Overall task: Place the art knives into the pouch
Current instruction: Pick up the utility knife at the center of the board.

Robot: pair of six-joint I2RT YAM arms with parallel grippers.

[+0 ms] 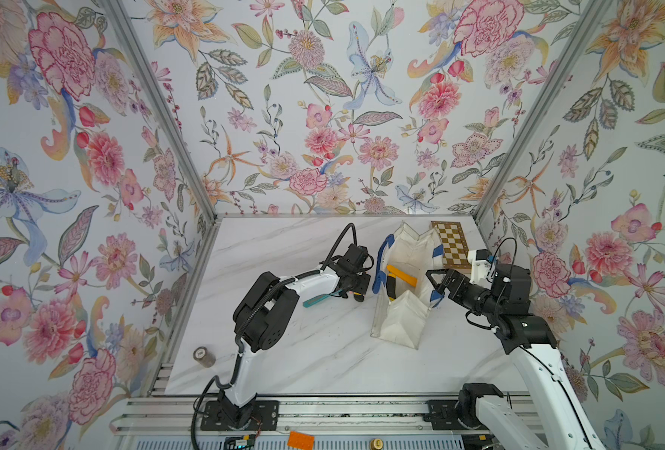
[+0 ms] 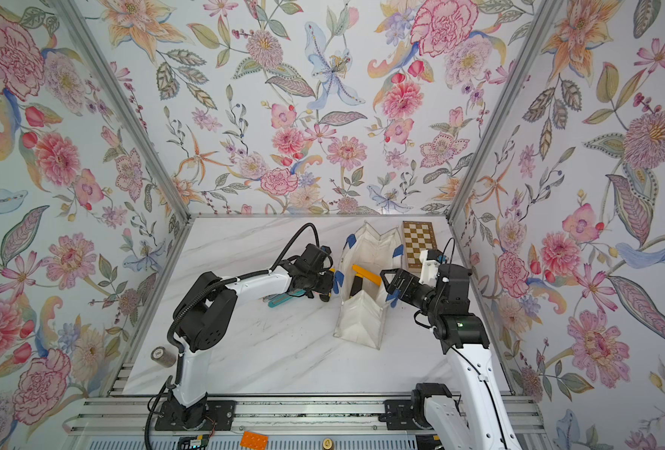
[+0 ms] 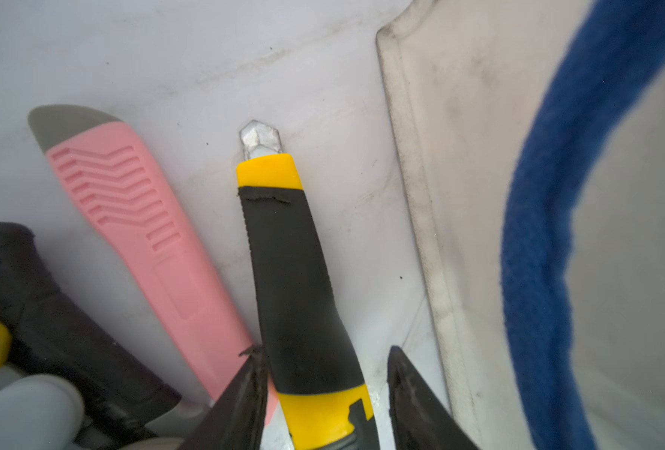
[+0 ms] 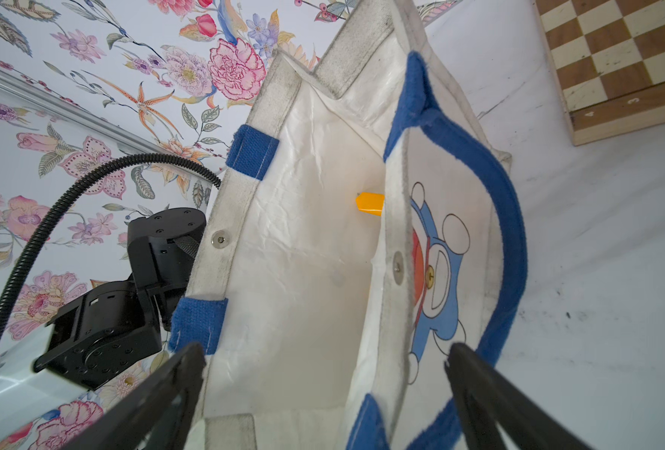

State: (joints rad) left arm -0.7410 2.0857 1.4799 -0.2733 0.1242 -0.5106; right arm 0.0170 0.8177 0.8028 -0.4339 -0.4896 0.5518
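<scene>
A thread spool (image 1: 204,356) sits at the marble table's (image 1: 303,362) left edge. The left gripper (image 3: 327,350), jaws spread, straddles a yellow-and-black art knife (image 3: 295,280) lying on the table between a pink knife (image 3: 140,218) and the pouch (image 1: 401,323). One finger touches the handle; the other stands clear. The pouch stands open, a yellow knife (image 1: 403,276) inside. The right gripper (image 4: 323,347) gapes wide at its cat-printed wall. The chessboard (image 1: 450,243) lies far right.
</scene>
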